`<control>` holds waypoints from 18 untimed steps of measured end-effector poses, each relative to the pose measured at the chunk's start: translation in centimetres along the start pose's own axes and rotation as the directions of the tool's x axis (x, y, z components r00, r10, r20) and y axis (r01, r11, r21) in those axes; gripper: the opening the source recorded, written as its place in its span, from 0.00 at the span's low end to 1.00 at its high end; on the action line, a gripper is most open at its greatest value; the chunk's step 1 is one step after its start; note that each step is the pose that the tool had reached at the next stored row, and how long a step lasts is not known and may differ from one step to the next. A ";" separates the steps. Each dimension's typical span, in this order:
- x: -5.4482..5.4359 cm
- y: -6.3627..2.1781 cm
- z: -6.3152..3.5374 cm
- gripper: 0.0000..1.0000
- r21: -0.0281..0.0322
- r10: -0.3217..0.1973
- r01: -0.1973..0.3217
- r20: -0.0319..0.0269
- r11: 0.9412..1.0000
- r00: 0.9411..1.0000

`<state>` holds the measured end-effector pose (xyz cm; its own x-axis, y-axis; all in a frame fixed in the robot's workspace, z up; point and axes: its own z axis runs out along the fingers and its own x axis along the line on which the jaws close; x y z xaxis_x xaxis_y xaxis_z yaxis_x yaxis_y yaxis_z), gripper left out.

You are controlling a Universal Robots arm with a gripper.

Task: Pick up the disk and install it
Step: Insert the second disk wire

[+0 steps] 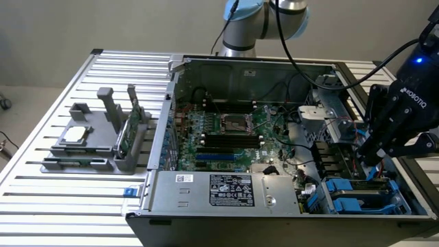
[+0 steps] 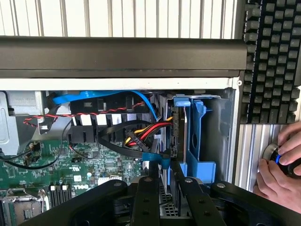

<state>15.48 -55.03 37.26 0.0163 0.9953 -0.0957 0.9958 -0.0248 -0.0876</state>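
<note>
The black gripper (image 1: pixel 368 160) hangs inside the open computer case (image 1: pixel 240 134), above the blue-framed silver-grey metal disk (image 1: pixel 360 198). The disk sits in its bay. Its jaws are nearly closed.

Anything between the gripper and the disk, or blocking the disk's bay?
Nothing visible separates the gripper from the disk, standing on edge in its bay. A blue flat cable and a wire bundle lie close beside it.
</note>
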 end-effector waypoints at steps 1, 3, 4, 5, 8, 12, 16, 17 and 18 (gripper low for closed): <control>0.0 0.00 0.01 0.25 0.000 0.000 0.000 0.000 1.000 1.000; -0.1 0.01 0.07 0.25 0.000 -0.001 0.001 -0.001 1.000 1.000; -0.1 0.01 0.09 0.25 -0.001 -0.002 0.002 -0.001 1.000 1.000; -0.1 0.01 0.12 0.25 -0.001 -0.003 0.003 -0.001 1.000 1.000; -0.1 0.02 0.19 0.25 -0.002 -0.007 0.007 -0.001 1.000 1.000; -0.1 0.03 0.23 0.16 -0.003 -0.013 0.013 -0.002 1.000 1.000; -0.4 0.02 0.26 0.16 -0.004 -0.015 0.015 -0.011 1.000 1.000; -0.7 0.01 0.33 0.16 -0.004 -0.016 0.016 -0.015 1.000 1.000; -0.9 0.02 0.44 0.16 -0.004 -0.016 0.016 -0.019 1.000 1.000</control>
<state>15.45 -56.00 36.91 0.0017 0.9971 -0.0758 0.9964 -0.0082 -0.0849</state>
